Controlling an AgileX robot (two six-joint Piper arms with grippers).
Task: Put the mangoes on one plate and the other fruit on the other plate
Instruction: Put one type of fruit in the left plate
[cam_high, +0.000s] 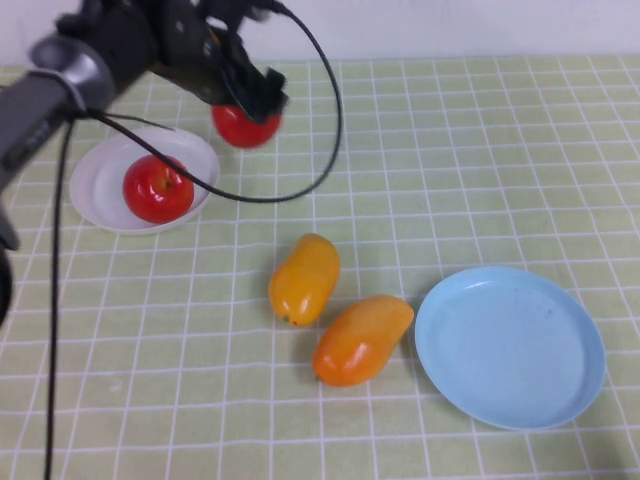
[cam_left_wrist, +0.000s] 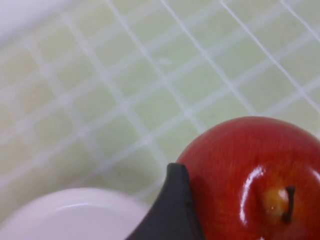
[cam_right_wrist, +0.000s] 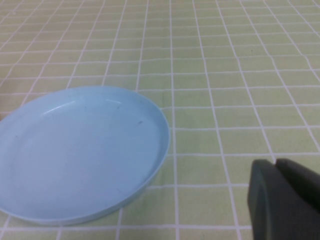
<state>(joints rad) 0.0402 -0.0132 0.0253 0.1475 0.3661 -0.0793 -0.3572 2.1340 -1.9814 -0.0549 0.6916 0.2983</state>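
Observation:
My left gripper (cam_high: 250, 108) is shut on a red apple (cam_high: 245, 127) just beyond the far right rim of the white plate (cam_high: 100, 170). In the left wrist view a dark finger (cam_left_wrist: 172, 205) presses the side of the apple (cam_left_wrist: 255, 175), stem dimple showing, with the white plate's rim (cam_left_wrist: 75, 212) beside it. A second red apple (cam_high: 157, 188) lies on the white plate. Two orange mangoes (cam_high: 304, 278) (cam_high: 361, 339) lie side by side mid-table. The light blue plate (cam_high: 510, 345) (cam_right_wrist: 80, 150) holds nothing. My right gripper (cam_right_wrist: 276, 162) is shut, empty, near the blue plate and outside the high view.
A green checked cloth (cam_high: 450, 150) covers the table. The left arm's black cable (cam_high: 330, 120) loops over the cloth between the held apple and the mangoes. The nearer mango almost touches the blue plate's left rim.

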